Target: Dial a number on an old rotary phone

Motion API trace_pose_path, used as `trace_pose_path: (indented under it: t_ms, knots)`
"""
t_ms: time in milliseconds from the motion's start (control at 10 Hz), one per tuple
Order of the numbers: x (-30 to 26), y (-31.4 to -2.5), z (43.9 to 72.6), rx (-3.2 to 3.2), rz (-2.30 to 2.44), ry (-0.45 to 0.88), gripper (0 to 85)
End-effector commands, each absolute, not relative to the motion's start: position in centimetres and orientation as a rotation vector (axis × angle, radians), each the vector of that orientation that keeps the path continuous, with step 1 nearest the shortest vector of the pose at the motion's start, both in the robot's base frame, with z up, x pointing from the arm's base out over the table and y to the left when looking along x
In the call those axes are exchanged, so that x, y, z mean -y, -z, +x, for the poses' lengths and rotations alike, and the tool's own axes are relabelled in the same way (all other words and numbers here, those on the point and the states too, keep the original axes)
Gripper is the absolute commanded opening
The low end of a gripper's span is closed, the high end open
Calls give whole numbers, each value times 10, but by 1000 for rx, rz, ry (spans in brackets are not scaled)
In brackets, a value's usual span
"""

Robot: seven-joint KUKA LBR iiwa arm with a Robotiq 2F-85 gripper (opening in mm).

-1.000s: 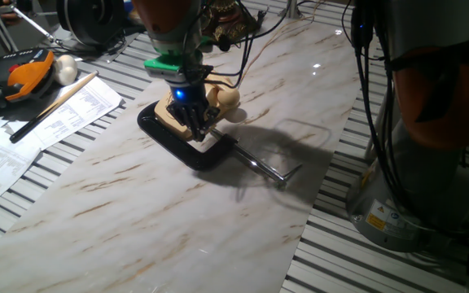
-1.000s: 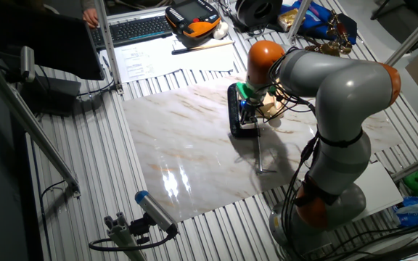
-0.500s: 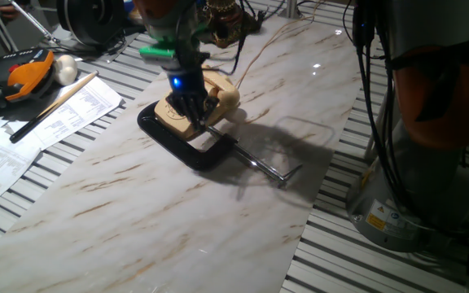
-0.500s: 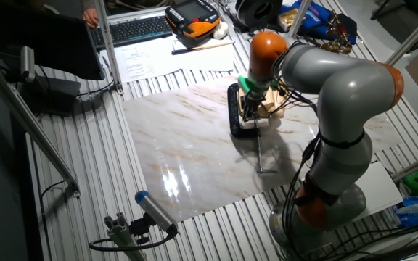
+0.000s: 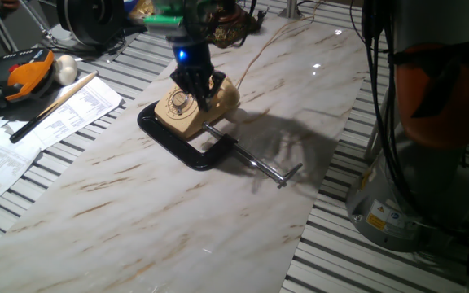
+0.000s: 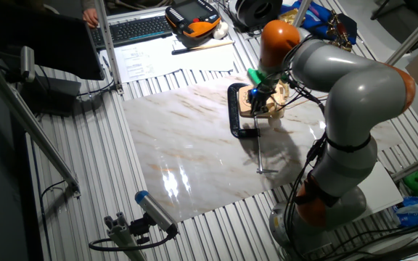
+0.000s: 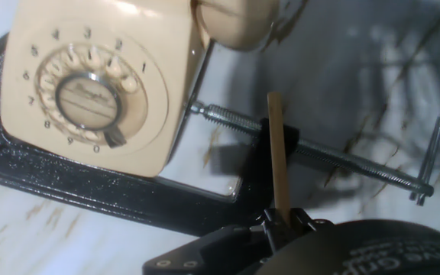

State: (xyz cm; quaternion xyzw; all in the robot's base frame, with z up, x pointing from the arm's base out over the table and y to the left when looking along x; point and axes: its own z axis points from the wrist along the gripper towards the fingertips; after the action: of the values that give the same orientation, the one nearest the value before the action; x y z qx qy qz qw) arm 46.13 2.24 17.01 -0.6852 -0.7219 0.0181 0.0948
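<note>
The cream-beige rotary phone (image 5: 184, 109) sits on the marble board, held in a black C-clamp (image 5: 176, 143) whose steel screw rod (image 5: 255, 165) runs to the right. In the hand view the dial (image 7: 88, 98) faces me at upper left, with the handset (image 7: 235, 19) across the top. My gripper (image 5: 199, 94) hovers just above the phone's right side. It is shut on a thin wooden stick (image 7: 277, 153), whose tip lies over the screw rod (image 7: 342, 164), right of the phone body. The other fixed view shows the gripper (image 6: 257, 96) over the phone (image 6: 261, 106).
Papers (image 5: 47, 118), a long wooden rod (image 5: 59, 102), a white ball (image 5: 65, 70) and an orange-black device (image 5: 24, 72) lie at the left. My arm's base (image 5: 418, 163) stands at the right. A keyboard (image 6: 133, 29) lies beyond the board. Cables run behind the phone.
My gripper has lifted off the phone's dial face and moved up and back toward the handset side. The dial, hidden before, now shows. Phone and clamp have not moved.
</note>
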Motion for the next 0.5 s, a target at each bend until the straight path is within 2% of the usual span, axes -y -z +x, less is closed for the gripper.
trace_pose_path:
  t_ms: [0, 400]
  knots:
    - [-23, -170, 461, 2141, -2032, -52, 0]
    - [-24, -170, 459, 2166, -2013, -45, 0]
